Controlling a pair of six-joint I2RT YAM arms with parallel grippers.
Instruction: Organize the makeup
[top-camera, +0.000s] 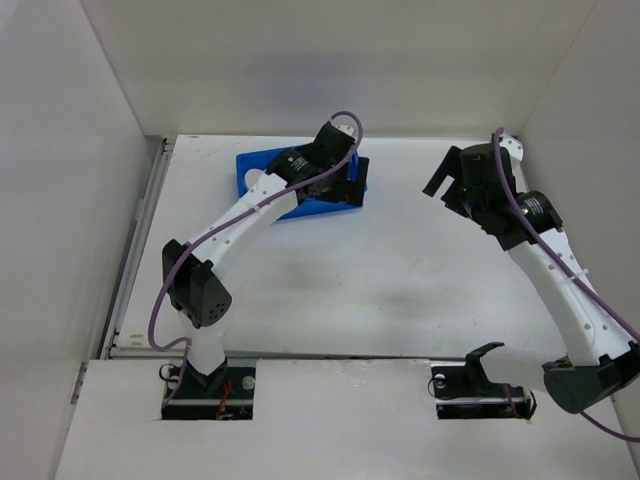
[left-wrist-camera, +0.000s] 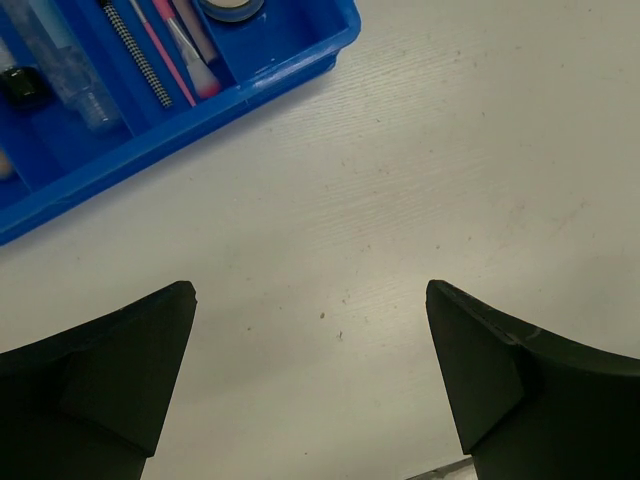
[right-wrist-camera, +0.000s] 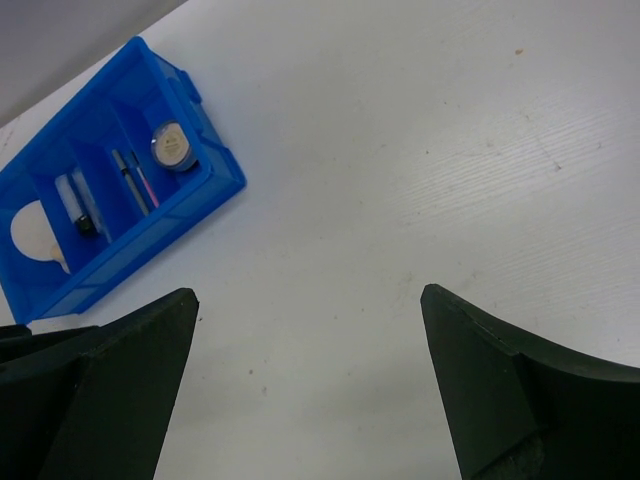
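Observation:
The makeup lies in the blue tray (right-wrist-camera: 150, 235). In the right wrist view I see a round beige puff (right-wrist-camera: 35, 235), a clear small bottle (right-wrist-camera: 72, 200) with a black piece (right-wrist-camera: 86, 226) by it, thin sticks (right-wrist-camera: 135, 180) and a small round compact (right-wrist-camera: 172, 146). The left wrist view shows the tray's corner (left-wrist-camera: 290, 62) with the bottle (left-wrist-camera: 60, 65), pink sticks (left-wrist-camera: 180, 50) and compact (left-wrist-camera: 232, 8). My left gripper (left-wrist-camera: 310, 330) is open and empty over bare table beside the tray. My right gripper (right-wrist-camera: 310, 340) is open and empty, well to the tray's right.
From above, the left arm (top-camera: 250, 215) reaches over the tray (top-camera: 255, 170), with its gripper (top-camera: 350, 185) at the tray's right end. The right gripper (top-camera: 440, 185) hangs at the right. White walls enclose the table on three sides.

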